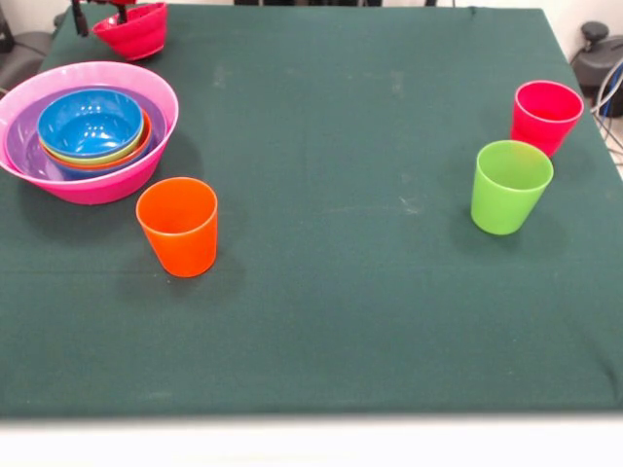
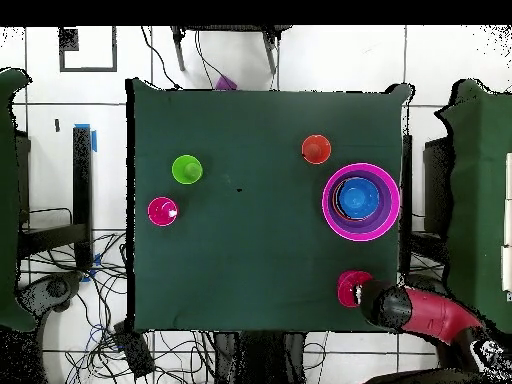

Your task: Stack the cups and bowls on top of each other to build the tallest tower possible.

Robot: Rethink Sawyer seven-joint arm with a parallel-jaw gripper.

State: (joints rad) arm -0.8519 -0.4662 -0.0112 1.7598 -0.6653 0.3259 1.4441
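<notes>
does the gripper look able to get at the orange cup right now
Probably yes, though not at once. The orange cup stands upright and apart from the tower, with bare cloth all round it. The gripper is over at the red-pink bowl near the table's corner and seems busy with it.

Nested bowls at left, red-pink bowl behind, orange cup beside, green cup and red-pink cup at right

The green-clothed table is viewed obliquely from across it in front; overhead, it is viewed straight down, turned half round.
</notes>
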